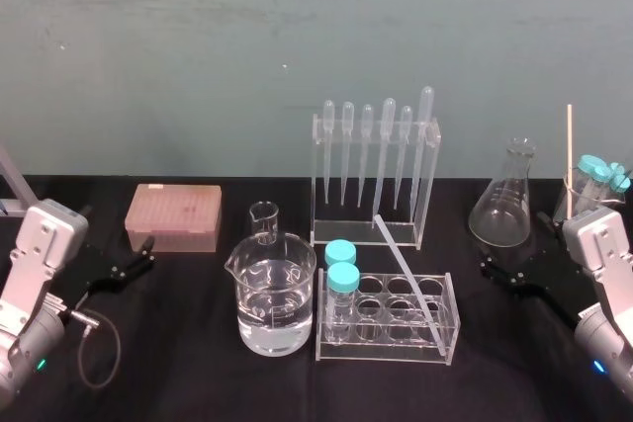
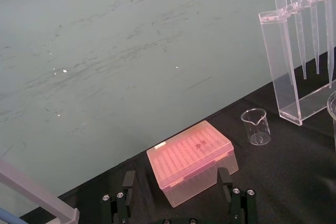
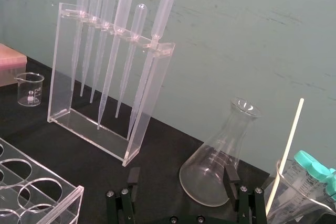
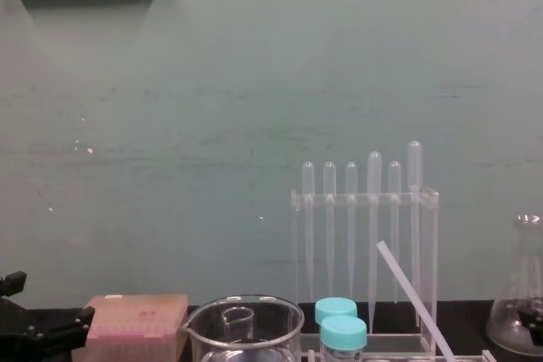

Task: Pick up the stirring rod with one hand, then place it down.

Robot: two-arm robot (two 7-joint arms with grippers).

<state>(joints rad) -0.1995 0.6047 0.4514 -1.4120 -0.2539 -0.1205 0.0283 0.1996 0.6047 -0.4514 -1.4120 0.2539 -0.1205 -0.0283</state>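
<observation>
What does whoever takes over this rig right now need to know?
Left gripper: open, empty, low at the table's left, by the pink tip box.
Right gripper: open, empty, at the right, by the conical flask.
Stirring rod: leaning at a slant in the test tube rack mid-table, with neither gripper near it.
Done: nothing yet.
Left: grasp the rod with one gripper, lift it, then set it down.

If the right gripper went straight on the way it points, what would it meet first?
Most likely the conical flask, standing directly ahead of the right gripper, in line with its open jaws; depth is unclear.
</observation>
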